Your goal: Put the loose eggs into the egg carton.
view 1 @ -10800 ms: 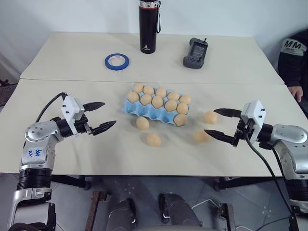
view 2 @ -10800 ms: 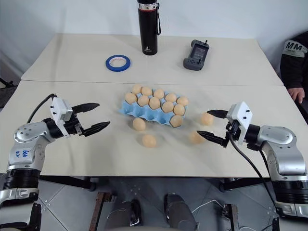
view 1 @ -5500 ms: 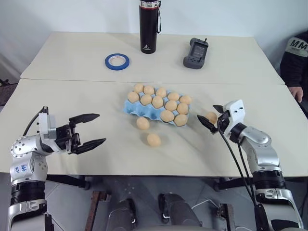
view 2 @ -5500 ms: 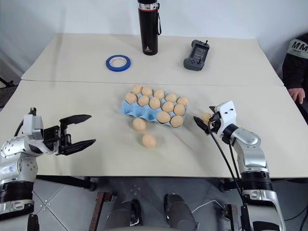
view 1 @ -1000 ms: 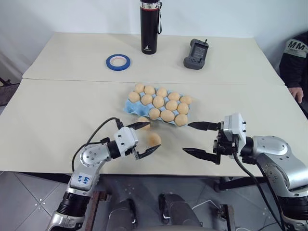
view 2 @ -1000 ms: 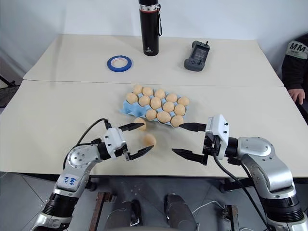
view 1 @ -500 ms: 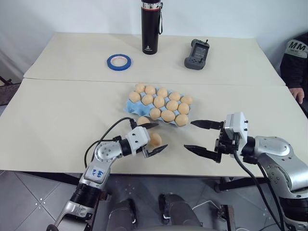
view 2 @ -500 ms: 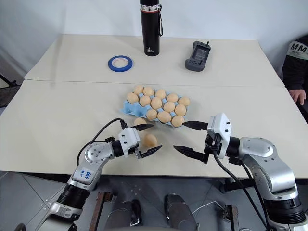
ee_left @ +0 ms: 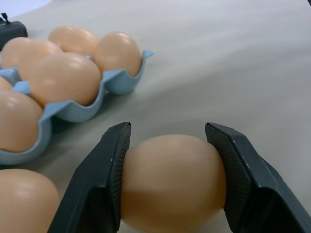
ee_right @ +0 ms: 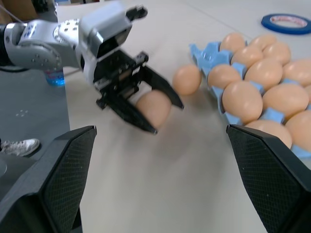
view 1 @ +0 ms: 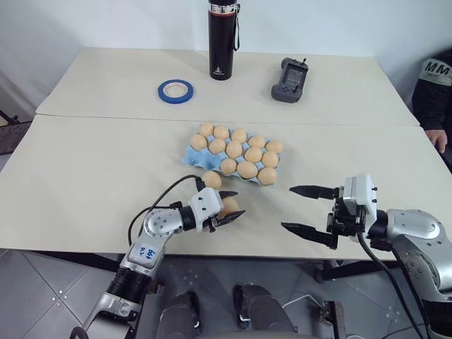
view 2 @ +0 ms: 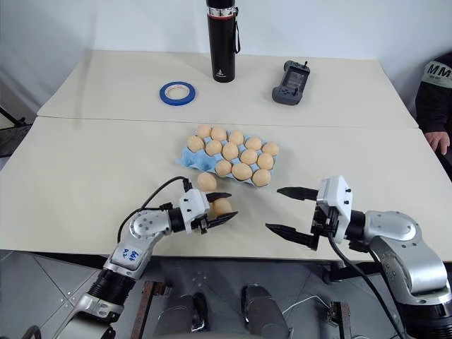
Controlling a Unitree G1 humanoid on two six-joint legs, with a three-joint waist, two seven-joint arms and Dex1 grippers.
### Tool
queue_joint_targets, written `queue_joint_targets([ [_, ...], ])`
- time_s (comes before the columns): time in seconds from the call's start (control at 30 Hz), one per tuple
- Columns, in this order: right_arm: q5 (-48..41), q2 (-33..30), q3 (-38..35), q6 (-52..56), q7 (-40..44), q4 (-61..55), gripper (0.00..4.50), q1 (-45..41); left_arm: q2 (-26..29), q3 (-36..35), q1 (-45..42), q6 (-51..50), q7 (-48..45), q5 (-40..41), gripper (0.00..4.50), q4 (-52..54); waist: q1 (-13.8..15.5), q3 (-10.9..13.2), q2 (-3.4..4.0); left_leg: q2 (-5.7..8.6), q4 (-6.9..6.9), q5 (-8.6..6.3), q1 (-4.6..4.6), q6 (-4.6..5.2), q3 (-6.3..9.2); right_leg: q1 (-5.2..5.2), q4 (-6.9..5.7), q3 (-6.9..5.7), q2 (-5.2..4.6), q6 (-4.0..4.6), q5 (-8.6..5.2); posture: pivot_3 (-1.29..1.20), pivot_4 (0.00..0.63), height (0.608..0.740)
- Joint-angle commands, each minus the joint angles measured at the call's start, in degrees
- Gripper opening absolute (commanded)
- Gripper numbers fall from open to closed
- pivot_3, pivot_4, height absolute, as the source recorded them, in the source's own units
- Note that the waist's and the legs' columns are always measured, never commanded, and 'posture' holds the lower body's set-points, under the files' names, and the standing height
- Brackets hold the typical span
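Left hand [view 1: 229,205] newly closed around smooth oval egg [ee_left: 172,182]

person [view 1: 434,92] rt edge: cut off, sleeve+hand only | bottle [view 1: 220,39] top cropped | egg carton [view 2: 192,161] cups hidden under eggs | tape ring [ee_right: 286,21] cut by frame edge

The light blue egg carton [view 1: 192,157] lies mid-table, most of its cups filled with tan eggs. Two eggs are outside the carton near its front edge: one egg [view 1: 212,179] just beside the carton, the other egg [ee_left: 172,182] a little further, held in the left hand.
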State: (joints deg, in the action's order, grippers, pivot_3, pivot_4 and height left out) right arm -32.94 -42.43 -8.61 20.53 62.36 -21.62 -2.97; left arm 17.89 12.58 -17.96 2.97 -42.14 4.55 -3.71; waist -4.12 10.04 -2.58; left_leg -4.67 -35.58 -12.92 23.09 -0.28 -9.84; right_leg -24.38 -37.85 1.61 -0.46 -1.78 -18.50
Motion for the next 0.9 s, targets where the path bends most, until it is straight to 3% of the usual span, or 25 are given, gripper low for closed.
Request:
queue_joint_targets([
  [0.03,0.8,-1.3,-0.7,-2.1,1.6,0.3,4.50,1.1,-0.8,-4.4,-1.2,-3.5,0.5,6.5,2.13,6.7,0.0,0.0,0.00,0.00,0.00,0.00,0.00,0.00,0.00,0.00,0.00,0.00,0.00,0.00,0.00,0.00,0.150,0.740],
  [0.23,1.5,-0.8,-1.0,-3.7,2.3,3.2,4.50,1.5,-2.4,-11.0,-4.7,-9.6,5.2,12.4,2.12,10.4,0.2,0.0,0.00,0.00,-0.11,0.02,-0.01,0.03,0.02,0.07,-0.01,0.00,0.02,-0.06,0.03,0.00,0.150,0.740],
  [0.47,1.6,0.1,-1.2,-4.4,0.8,5.0,4.50,1.6,-3.7,-17.4,-9.1,-12.7,12.0,13.8,2.12,3.9,0.8,0.0,0.00,0.00,-0.34,0.01,-0.02,0.06,0.05,0.16,-0.01,0.00,0.03,-0.12,0.07,0.00,0.150,0.740],
  [0.9,1.7,1.2,-0.4,-3.9,-1.1,3.9,4.50,1.8,-6.0,-15.7,-17.7,-5.2,7.2,12.2,2.12,-16.2,1.5,0.0,-0.02,0.03,-0.37,-0.09,0.03,0.04,0.05,0.17,0.05,-0.01,0.00,-0.14,0.08,0.00,0.150,0.740],
])
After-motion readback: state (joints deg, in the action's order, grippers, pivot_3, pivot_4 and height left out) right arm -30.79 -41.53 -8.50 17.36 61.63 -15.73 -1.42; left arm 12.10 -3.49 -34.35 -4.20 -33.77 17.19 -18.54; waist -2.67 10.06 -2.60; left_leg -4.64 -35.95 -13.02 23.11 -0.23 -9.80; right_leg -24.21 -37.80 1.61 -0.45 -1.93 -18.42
